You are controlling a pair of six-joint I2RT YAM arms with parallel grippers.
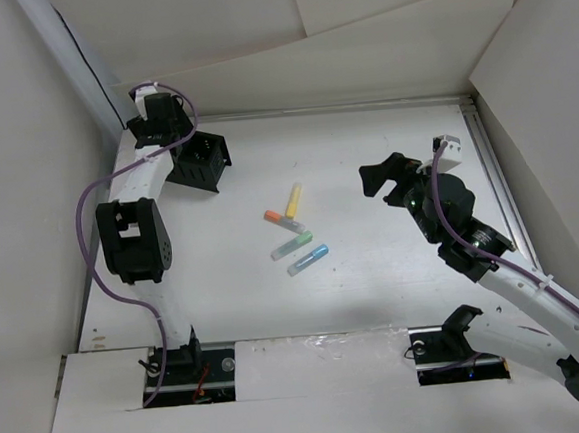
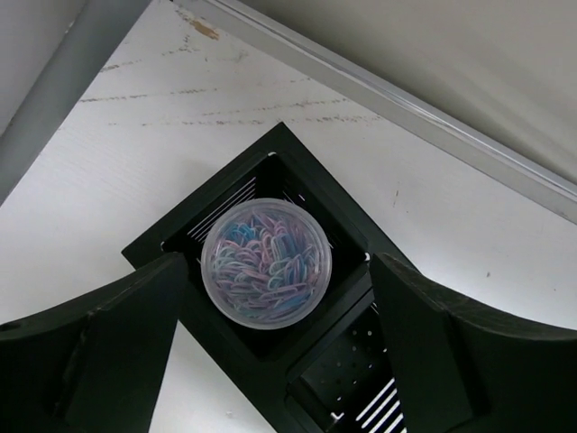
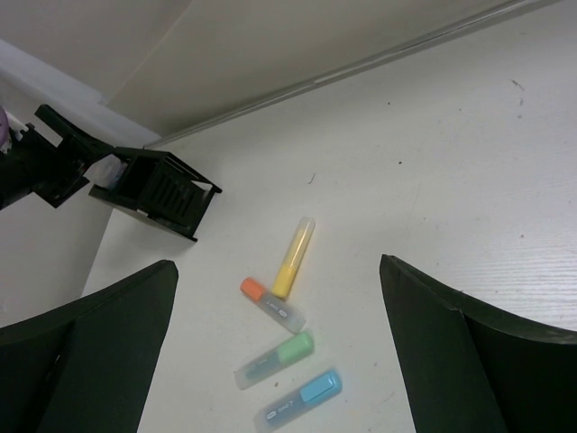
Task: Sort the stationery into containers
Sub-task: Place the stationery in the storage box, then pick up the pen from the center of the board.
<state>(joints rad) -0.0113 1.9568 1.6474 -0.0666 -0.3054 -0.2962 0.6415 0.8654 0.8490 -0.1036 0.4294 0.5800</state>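
The black mesh organiser (image 1: 200,163) stands at the back left of the table. My left gripper (image 1: 175,143) hangs right over it, open, with its fingers on either side and touching nothing. In the left wrist view a round clear tub of coloured paper clips (image 2: 266,263) sits in one compartment of the organiser (image 2: 207,203), below the left gripper (image 2: 275,343). Yellow (image 1: 293,200), orange (image 1: 283,219), green (image 1: 293,244) and blue (image 1: 309,259) highlighters lie mid-table. My right gripper (image 1: 387,179) is open to their right; its wrist view shows the same pens, such as the yellow one (image 3: 294,258), between its fingers' span.
White walls enclose the table on three sides. A metal rail (image 2: 406,99) runs along the back edge just behind the organiser, and another rail (image 1: 492,180) lines the right edge. A second compartment (image 2: 361,361) beside the tub shows only its perforated floor.
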